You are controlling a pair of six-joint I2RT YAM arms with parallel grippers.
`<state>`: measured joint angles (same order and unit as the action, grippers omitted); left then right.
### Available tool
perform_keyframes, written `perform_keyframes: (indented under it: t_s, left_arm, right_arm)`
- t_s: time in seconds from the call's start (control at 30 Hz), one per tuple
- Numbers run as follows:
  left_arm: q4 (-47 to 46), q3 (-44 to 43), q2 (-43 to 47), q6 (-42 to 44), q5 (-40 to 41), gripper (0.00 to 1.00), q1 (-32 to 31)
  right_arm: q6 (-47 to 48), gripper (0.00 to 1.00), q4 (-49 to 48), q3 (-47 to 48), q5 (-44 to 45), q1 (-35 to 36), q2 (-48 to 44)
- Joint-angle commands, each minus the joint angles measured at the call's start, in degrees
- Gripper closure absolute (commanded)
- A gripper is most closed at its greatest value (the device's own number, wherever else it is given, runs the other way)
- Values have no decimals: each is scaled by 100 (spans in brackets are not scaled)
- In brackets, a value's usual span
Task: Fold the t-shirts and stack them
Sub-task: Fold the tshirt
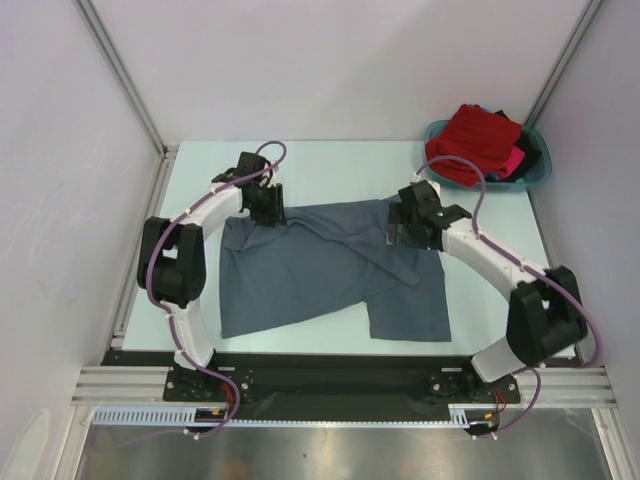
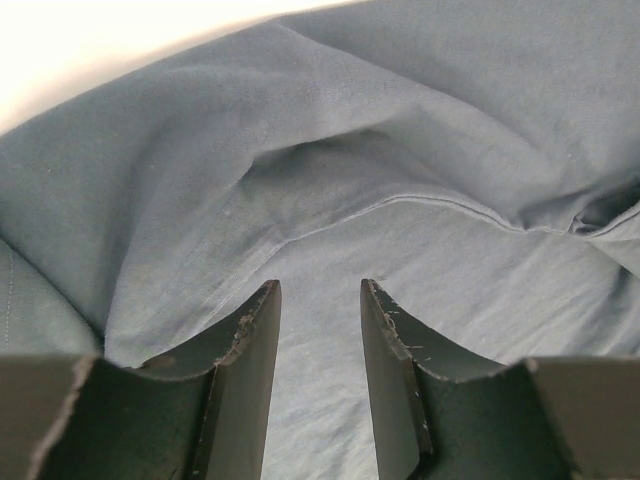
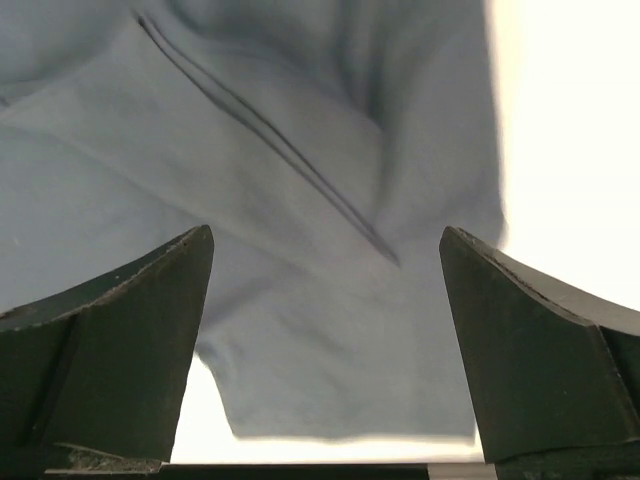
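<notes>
A large slate-grey t-shirt (image 1: 330, 280) lies crumpled and partly folded over itself in the middle of the table. My left gripper (image 1: 269, 212) hovers over its far left corner. In the left wrist view the left gripper (image 2: 319, 285) has its jaws partly apart, and only flat grey cloth (image 2: 400, 120) shows below the gap. My right gripper (image 1: 399, 231) is over the shirt's far right part. In the right wrist view the right gripper (image 3: 326, 231) stands wide open above the grey cloth (image 3: 250, 150) with nothing between its fingers. Red (image 1: 485, 135), pink (image 1: 514, 160) and dark (image 1: 531, 150) t-shirts are heaped at the back right.
The heap of shirts sits in a teal plastic basin (image 1: 538, 174) in the table's far right corner. White walls with metal posts close the table in at the left, back and right. The arms' bases stand at the near edge.
</notes>
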<state>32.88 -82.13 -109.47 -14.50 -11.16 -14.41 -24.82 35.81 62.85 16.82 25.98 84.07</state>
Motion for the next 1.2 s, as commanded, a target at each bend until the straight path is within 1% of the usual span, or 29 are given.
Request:
perform_keyframes:
  t_s: [0.0,0.03,0.17,0.27,0.43,0.5,0.53,0.57,0.63,0.67,0.73,0.77,0.83,0.93,0.97,1.03,1.17]
  left_arm:
    - [8,-110,110,70,-71,57,-61]
    - [8,-102,119,70,-53,57,-61]
    - [16,-84,93,79,-27,57,-61]
    - [43,-93,57,97,17,57,-61]
    - [69,-172,-83,114,52,57,-61]
    - [95,-225,-144,123,61,57,-61]
    - [104,-242,-188,132,61,58,-61]
    - [104,-251,-206,132,61,58,-61]
    - [113,-260,-224,149,79,58,-61]
    - [113,-260,-233,149,87,58,-61]
    - [122,-277,-259,167,87,58,-61]
    - [122,-286,-285,176,87,58,-61]
    - [130,-304,-294,184,105,58,-61]
    - [122,-304,-321,185,96,58,-61]
    - [113,-304,-321,185,88,58,-53]
    - [113,-321,-338,185,87,58,-61]
    - [104,-330,-356,176,70,58,-61]
  right_arm:
    - [608,0,-733,376,-608,-75,767]
    - [740,0,-795,525,-801,-75,1056]
    - [1022,0,-1164,859,-1233,-119,1575]
    - [1242,0,-1200,1202,-1374,-154,1910]
    - [1497,2,-1129,1677,-1558,-216,2183]
    - [1585,5,-1068,1931,-1620,-242,2393]
    - [1611,8,-1024,1994,-1838,-251,2464]
    - [1690,12,-998,2073,-1901,-260,2526]
    - [1700,14,-927,2275,-1937,-260,2737]
    - [1726,17,-918,2319,-2102,-260,2816]
    - [1717,19,-909,2442,-2183,-260,2991]
    - [1726,21,-892,2477,-2339,-251,3036]
    - [1726,21,-848,2556,-2402,-234,3141]
    - [1752,26,-787,2583,-2464,-225,3194]
    - [1778,29,-795,2575,-2490,-233,3212]
    - [1805,32,-751,2574,-2508,-216,3203]
    - [1840,48,-707,2539,-2517,-181,3186]
